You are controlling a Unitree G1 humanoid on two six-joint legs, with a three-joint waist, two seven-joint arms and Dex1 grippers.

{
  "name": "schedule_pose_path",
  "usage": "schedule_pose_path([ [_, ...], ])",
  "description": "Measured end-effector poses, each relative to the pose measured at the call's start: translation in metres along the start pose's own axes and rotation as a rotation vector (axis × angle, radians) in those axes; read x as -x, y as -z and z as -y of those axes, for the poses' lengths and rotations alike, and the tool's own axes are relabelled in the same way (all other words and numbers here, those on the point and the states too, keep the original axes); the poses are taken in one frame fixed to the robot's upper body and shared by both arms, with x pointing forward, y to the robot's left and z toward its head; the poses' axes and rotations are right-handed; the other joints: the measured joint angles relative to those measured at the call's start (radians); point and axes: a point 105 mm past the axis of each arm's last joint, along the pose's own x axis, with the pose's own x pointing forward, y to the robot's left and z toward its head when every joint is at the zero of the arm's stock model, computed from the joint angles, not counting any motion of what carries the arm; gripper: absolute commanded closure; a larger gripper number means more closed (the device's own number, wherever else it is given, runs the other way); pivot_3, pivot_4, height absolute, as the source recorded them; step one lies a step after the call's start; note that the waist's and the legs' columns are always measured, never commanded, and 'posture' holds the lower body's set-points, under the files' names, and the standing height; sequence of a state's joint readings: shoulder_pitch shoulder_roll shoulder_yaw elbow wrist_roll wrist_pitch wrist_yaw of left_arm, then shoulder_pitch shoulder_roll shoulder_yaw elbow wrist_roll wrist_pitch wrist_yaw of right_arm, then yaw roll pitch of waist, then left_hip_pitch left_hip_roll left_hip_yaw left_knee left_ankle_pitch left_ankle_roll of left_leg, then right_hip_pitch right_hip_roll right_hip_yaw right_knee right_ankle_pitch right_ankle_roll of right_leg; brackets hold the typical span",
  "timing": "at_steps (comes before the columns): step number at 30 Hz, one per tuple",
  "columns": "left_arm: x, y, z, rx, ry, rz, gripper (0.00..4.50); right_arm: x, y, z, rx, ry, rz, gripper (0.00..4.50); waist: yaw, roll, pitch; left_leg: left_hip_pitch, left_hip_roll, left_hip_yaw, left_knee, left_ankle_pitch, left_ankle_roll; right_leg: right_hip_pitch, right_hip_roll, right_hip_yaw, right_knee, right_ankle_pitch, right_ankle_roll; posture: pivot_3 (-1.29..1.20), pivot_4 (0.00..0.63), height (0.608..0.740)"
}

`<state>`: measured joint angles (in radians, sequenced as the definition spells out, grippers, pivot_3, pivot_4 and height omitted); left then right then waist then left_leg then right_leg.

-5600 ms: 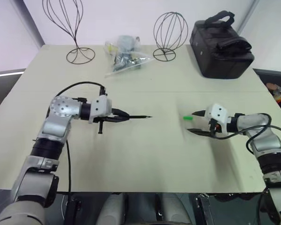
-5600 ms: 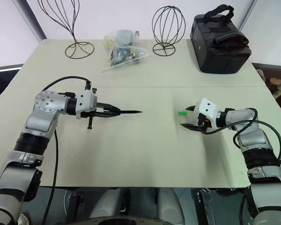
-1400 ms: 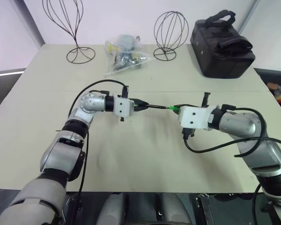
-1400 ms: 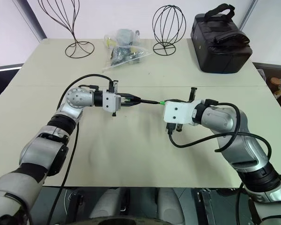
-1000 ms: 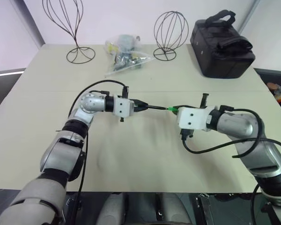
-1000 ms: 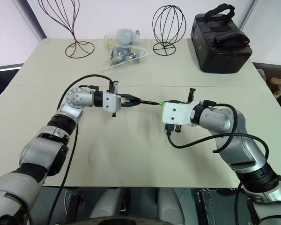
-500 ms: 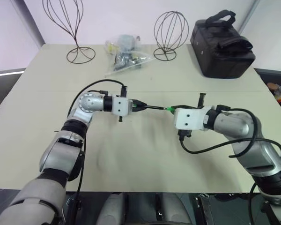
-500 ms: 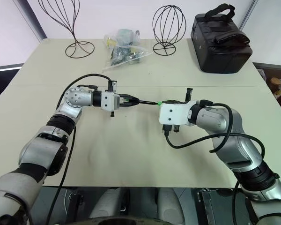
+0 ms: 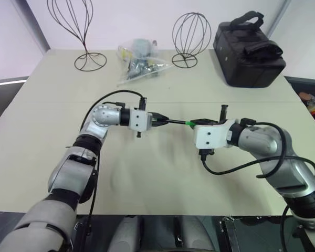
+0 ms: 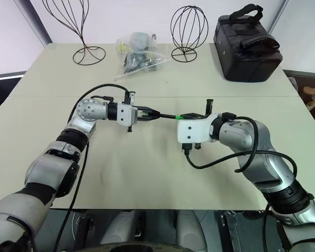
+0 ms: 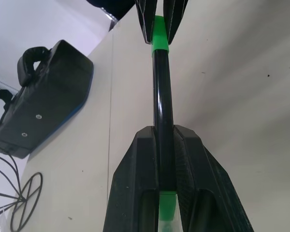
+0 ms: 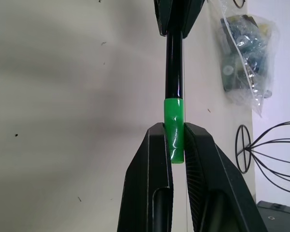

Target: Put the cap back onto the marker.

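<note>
Above the table's middle, the thin black marker [image 9: 172,122] is held level, with my left gripper [image 9: 158,119] shut on its green-ended rear. The bright green cap [image 9: 189,124] sits over the marker's far end, and my right gripper [image 9: 195,123] is shut on it. In the left wrist view the marker [image 11: 162,104] runs from my fingers [image 11: 141,179] to the cap [image 11: 159,35]. From the right wrist, the cap [image 12: 174,126] shows pinched between my fingers [image 12: 154,166], joined to the black marker [image 12: 173,67].
At the table's back stand two wire ornaments [image 9: 77,31] [image 9: 190,37], a clear bag of small parts [image 9: 140,62] and a black bag [image 9: 249,50]. Black cables loop beside both wrists.
Since the earliest frame both grippers have come together over the table's middle, and the cap has gone onto the marker's tip. Over the last second the right gripper rolled slightly and edged left.
</note>
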<state>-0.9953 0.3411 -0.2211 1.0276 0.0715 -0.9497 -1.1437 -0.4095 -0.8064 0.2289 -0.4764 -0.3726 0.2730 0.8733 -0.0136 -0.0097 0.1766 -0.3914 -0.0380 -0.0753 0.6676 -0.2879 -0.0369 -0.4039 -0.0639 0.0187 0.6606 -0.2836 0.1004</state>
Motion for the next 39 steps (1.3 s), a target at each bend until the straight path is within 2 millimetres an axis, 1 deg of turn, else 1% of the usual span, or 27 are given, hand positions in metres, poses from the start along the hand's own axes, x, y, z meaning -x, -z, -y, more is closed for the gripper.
schedule_pose_path([
  [4, 0.000, 0.000, 0.000, 0.015, 0.000, 0.005, 4.50, -0.001, -0.002, 0.001, -0.020, 0.007, 0.006, 4.49, -0.001, 0.000, 0.000, 0.000, 0.000, 0.000, 0.000, 0.000, 0.000, 0.000, 0.000, 0.000, 0.000, 0.000, 0.000, 0.00, 0.150, 0.740],
  [9, 0.003, 0.000, 0.000, 0.043, -0.014, 0.018, 4.50, -0.005, -0.005, 0.004, -0.086, 0.021, 0.011, 4.49, -0.001, 0.000, 0.000, 0.000, 0.000, 0.000, 0.000, 0.000, 0.000, -0.001, 0.000, 0.000, 0.001, 0.000, 0.000, 0.00, 0.150, 0.740],
  [20, 0.004, 0.000, 0.002, 0.044, -0.012, 0.024, 4.50, -0.005, -0.008, 0.004, -0.093, 0.010, 0.011, 4.49, 0.000, 0.000, 0.000, 0.000, 0.000, 0.000, 0.000, 0.000, 0.000, 0.000, 0.000, 0.000, 0.001, 0.000, 0.000, 0.00, 0.150, 0.740],
  [28, 0.003, -0.001, 0.003, 0.041, -0.002, 0.027, 4.50, -0.002, -0.007, 0.002, -0.063, -0.004, 0.008, 4.49, 0.000, 0.000, 0.000, 0.000, 0.000, 0.000, 0.000, 0.000, 0.000, -0.001, 0.000, 0.000, 0.001, 0.000, 0.000, 0.00, 0.150, 0.740],
  [30, 0.003, -0.001, 0.003, 0.039, -0.002, 0.029, 4.50, -0.002, -0.006, 0.002, -0.056, -0.005, 0.006, 3.57, 0.000, 0.000, 0.000, 0.000, 0.000, 0.000, 0.000, 0.000, 0.000, -0.001, 0.000, 0.000, 0.001, 0.000, 0.000, 0.00, 0.150, 0.740],
  [31, 0.002, -0.005, 0.002, 0.020, 0.000, 0.041, 4.50, -0.001, -0.005, 0.001, -0.054, -0.010, 0.003, 3.20, 0.000, 0.000, 0.000, 0.000, 0.000, 0.000, 0.000, 0.000, 0.000, -0.001, 0.000, 0.000, 0.001, 0.000, 0.000, 0.00, 0.150, 0.740],
  [33, -0.005, -0.015, 0.000, -0.018, 0.004, 0.085, 4.50, -0.001, -0.005, -0.001, -0.059, -0.019, 0.006, 2.26, 0.003, 0.000, 0.000, 0.000, 0.000, 0.000, 0.000, 0.000, 0.000, 0.000, 0.000, 0.000, 0.001, 0.000, 0.000, 0.00, 0.150, 0.740],
  [34, -0.005, -0.017, -0.001, -0.030, 0.009, 0.090, 4.50, -0.001, -0.004, -0.003, -0.060, -0.025, 0.002, 1.76, 0.002, 0.000, 0.000, 0.000, 0.000, 0.000, 0.000, 0.000, 0.000, 0.000, 0.000, 0.000, 0.001, 0.000, 0.000, 0.00, 0.150, 0.740],
  [36, 0.000, -0.016, -0.001, -0.041, 0.012, 0.082, 4.50, 0.002, 0.002, -0.006, -0.067, -0.039, -0.020, 1.76, -0.001, 0.000, 0.000, 0.000, 0.000, 0.000, 0.000, 0.000, 0.000, -0.001, 0.000, 0.000, 0.001, 0.000, 0.000, 0.00, 0.150, 0.740],
  [39, 0.010, -0.011, 0.003, -0.028, 0.016, 0.058, 4.50, 0.011, 0.015, -0.009, -0.093, -0.056, -0.069, 1.76, -0.003, 0.000, 0.000, 0.000, 0.000, 0.000, 0.000, 0.000, 0.000, -0.001, 0.001, 0.001, 0.001, 0.000, 0.000, 0.00, 0.150, 0.740],
])
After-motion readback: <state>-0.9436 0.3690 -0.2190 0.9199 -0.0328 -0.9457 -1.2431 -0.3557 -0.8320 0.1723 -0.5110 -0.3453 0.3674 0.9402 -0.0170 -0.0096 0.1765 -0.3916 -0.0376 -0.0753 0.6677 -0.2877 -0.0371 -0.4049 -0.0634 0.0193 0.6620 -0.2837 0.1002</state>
